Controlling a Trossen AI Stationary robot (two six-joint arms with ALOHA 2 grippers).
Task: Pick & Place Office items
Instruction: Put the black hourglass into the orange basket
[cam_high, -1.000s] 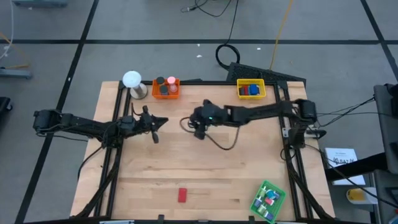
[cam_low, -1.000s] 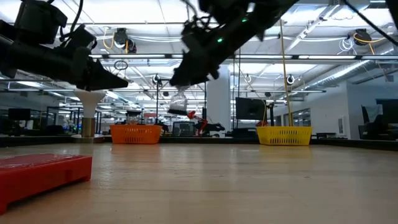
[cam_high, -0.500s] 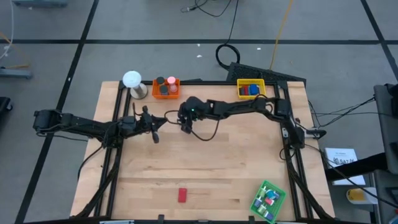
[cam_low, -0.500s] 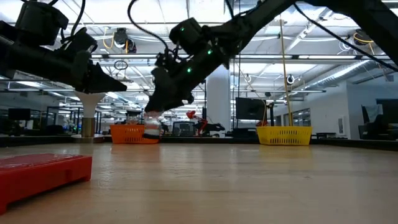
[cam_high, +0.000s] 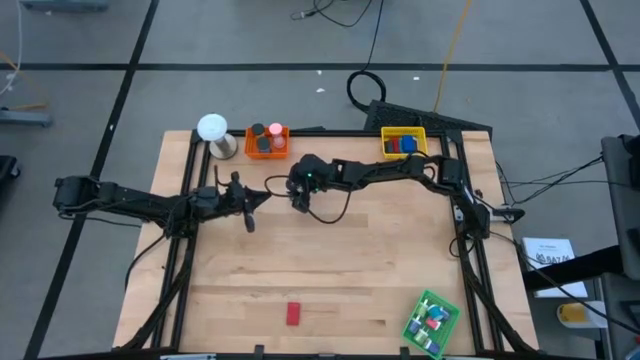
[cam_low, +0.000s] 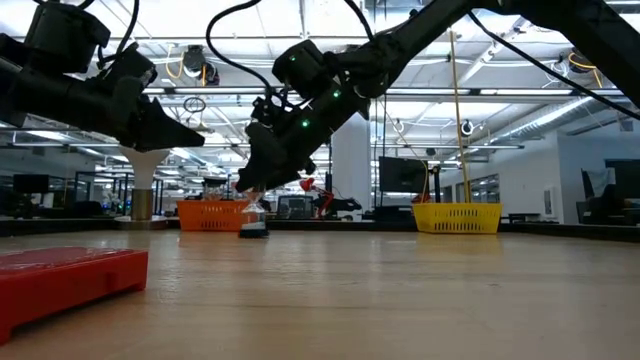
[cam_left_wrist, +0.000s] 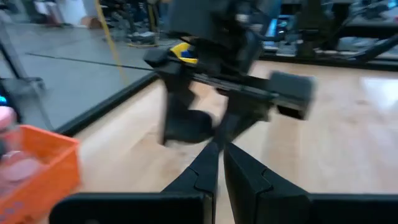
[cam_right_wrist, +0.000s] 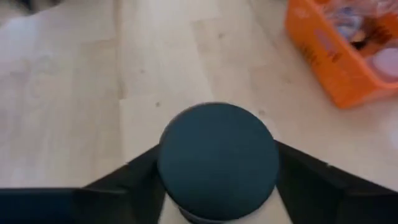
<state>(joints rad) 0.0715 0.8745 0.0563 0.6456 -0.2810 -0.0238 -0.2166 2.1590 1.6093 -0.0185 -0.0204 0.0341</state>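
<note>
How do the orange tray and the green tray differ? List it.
The orange tray sits at the table's far edge, the green tray at its near right corner. The orange tray lies square to the edge; the green tray is turned askew. Orange tray holds round discs, green tray small mixed-colour pieces. Both are small and open-topped.

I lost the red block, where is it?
High view: the red block lies alone near the table's front edge, left of the green tray, far from both arms.

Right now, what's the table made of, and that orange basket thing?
The table looks like pale wood: visible plank seams and grain, smooth matte finish. The orange tray is probably plastic, going by its bright uniform colour and thin molded walls, though the pictures can't confirm that.
</note>
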